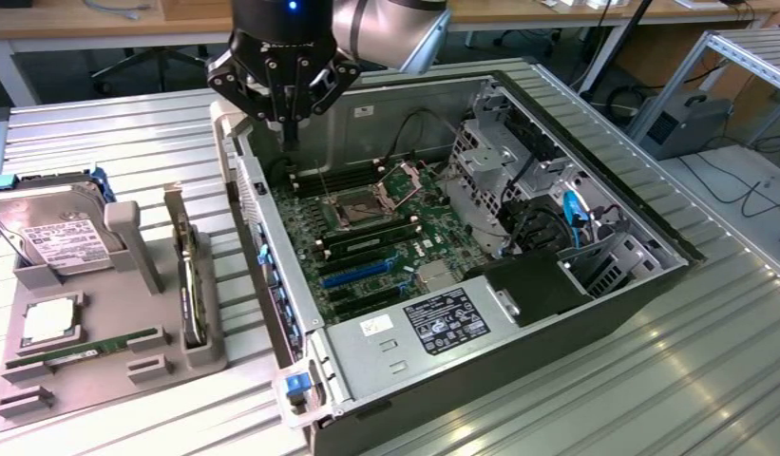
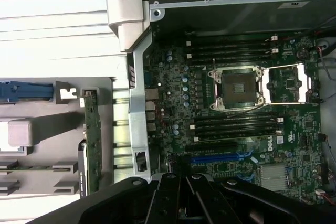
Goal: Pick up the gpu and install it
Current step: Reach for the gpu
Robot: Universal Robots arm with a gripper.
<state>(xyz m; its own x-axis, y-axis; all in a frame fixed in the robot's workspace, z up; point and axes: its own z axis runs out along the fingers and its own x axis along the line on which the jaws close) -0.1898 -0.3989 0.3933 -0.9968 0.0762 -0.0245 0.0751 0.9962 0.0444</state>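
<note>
The gpu (image 1: 187, 277) is a thin dark card standing on edge in a slot of the grey holder (image 1: 104, 366), on the exterior view's left beside the open computer case (image 1: 517, 342). In the wrist view the gpu (image 2: 93, 140) shows as a narrow green-edged strip in the same holder. My gripper (image 1: 288, 133) hangs over the case's back corner, above the motherboard (image 1: 364, 237), away from the card. Its black fingers (image 2: 173, 192) are pressed together with nothing between them. The blue expansion slot (image 2: 220, 158) lies just beyond the fingertips.
A silver hard drive (image 1: 58, 233) with a white label leans in the holder. A processor (image 1: 47, 321) and a green memory stick (image 1: 92, 347) lie nearer the front. The open processor socket (image 2: 235, 87) sits mid-board. Drive cages and cables (image 1: 542, 209) crowd the case's right side.
</note>
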